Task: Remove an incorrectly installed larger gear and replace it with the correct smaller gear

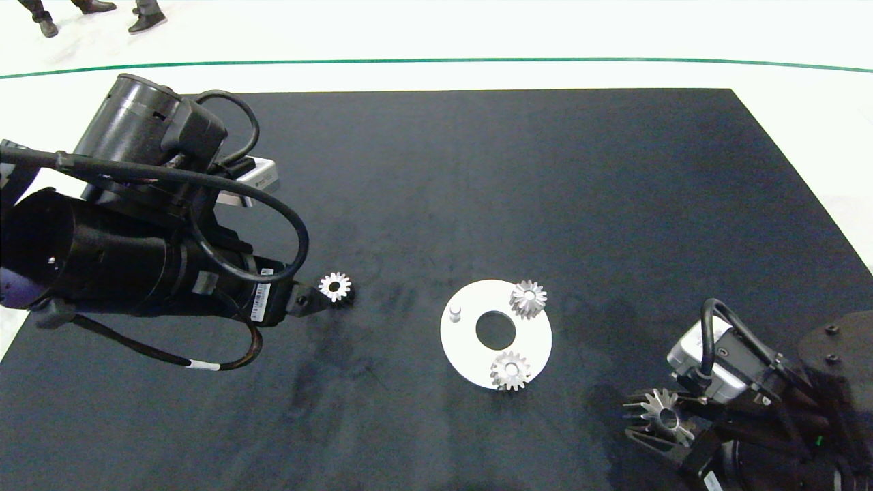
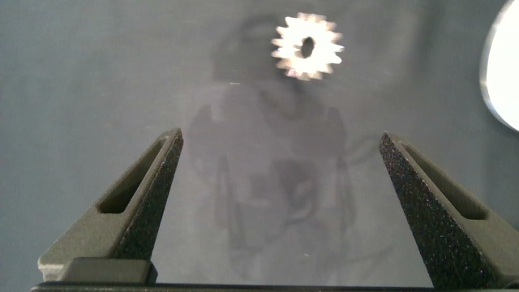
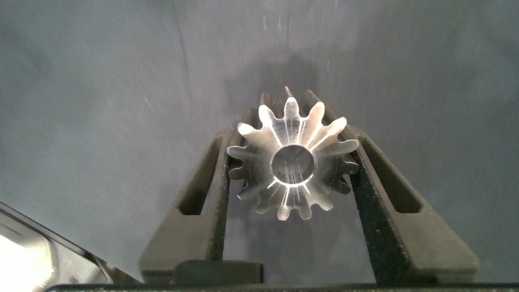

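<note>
**A:** Head view first. What's the layout?

**B:** White disc [image 1: 464, 354] sits mid-table on the black mat [image 1: 545, 170], with two small gears [image 1: 528, 299] seated on it and one bare peg [image 1: 455, 313] at its left side. The larger gear [image 1: 665, 412] is off the disc, down at the right near the table's front edge, between the fingers of the right gripper [image 1: 658, 426]. The smaller gear [image 1: 335, 286] lies flat on the mat left of the disc, at the tip of the left gripper [image 1: 315, 300]. Somebody's shoes show at the far edge.

**A:** Left wrist view?

**B:** The left gripper's fingers [image 2: 138, 211] are spread wide with nothing between them. The smaller gear [image 2: 307, 46] lies ahead of them, not yet between them. A sliver of the disc [image 2: 504, 73] shows at the edge.

**A:** Right wrist view?

**B:** The right gripper [image 3: 292, 174] is closed onto the larger gear [image 3: 290, 166], fingers touching its teeth on both sides.

**A:** So where does the job stand?

**B:** I'd judge the removal done. Left to do: set the larger gear down, pick up the smaller gear, and fit it on the peg.
</note>
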Controlling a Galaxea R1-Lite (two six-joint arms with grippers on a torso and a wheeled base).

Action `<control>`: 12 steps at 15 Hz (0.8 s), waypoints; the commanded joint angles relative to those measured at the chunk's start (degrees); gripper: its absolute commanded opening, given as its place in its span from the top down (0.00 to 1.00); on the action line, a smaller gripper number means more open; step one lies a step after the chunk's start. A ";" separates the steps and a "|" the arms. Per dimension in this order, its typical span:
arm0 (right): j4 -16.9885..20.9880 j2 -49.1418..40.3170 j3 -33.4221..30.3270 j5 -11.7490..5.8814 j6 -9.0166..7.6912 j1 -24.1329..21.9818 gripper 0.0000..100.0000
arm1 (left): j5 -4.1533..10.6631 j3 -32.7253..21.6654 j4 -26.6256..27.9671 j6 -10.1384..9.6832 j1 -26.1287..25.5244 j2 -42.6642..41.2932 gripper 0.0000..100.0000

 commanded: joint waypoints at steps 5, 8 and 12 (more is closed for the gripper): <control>-0.72 1.63 1.89 0.18 -0.36 -1.22 0.00 | 0.14 1.14 -0.29 0.06 3.55 -1.14 0.00; -3.62 0.93 1.80 2.12 -0.18 -1.22 0.00 | 0.23 1.31 -0.29 0.15 3.55 -1.22 0.00; -2.13 -20.25 -4.97 1.94 -6.51 -0.96 0.00 | 0.14 0.79 -1.60 0.67 1.26 2.20 0.00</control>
